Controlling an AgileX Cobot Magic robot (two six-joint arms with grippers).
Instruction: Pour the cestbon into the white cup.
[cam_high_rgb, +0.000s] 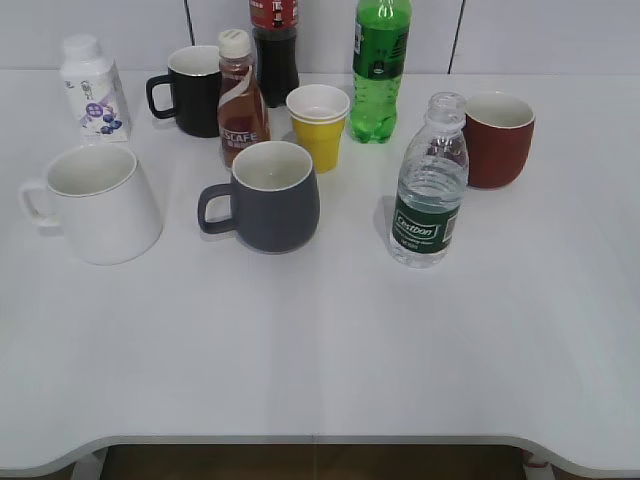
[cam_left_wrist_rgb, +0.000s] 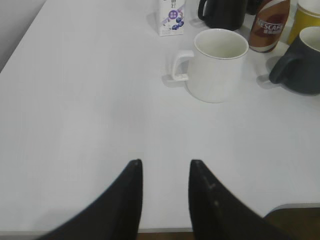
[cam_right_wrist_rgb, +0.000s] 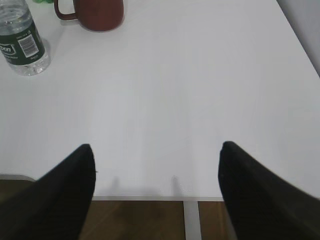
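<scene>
The cestbon (cam_high_rgb: 430, 185), a small clear ribbed bottle with a dark green label and no cap, stands upright right of centre on the white table; its lower part shows in the right wrist view (cam_right_wrist_rgb: 22, 45). The white cup (cam_high_rgb: 97, 203) stands upright at the left, handle to the left, and shows in the left wrist view (cam_left_wrist_rgb: 217, 65). My left gripper (cam_left_wrist_rgb: 165, 162) is open and empty over the table's front edge, well short of the cup. My right gripper (cam_right_wrist_rgb: 157, 150) is wide open and empty near the front edge, far from the bottle. Neither gripper shows in the exterior view.
A dark grey mug (cam_high_rgb: 268, 196), brown coffee bottle (cam_high_rgb: 241, 98), yellow paper cup (cam_high_rgb: 319, 125), black mug (cam_high_rgb: 190, 90), green soda bottle (cam_high_rgb: 380, 68), dark cola bottle (cam_high_rgb: 274, 45), red-brown mug (cam_high_rgb: 497, 138) and small milk bottle (cam_high_rgb: 92, 88) stand at the back.
</scene>
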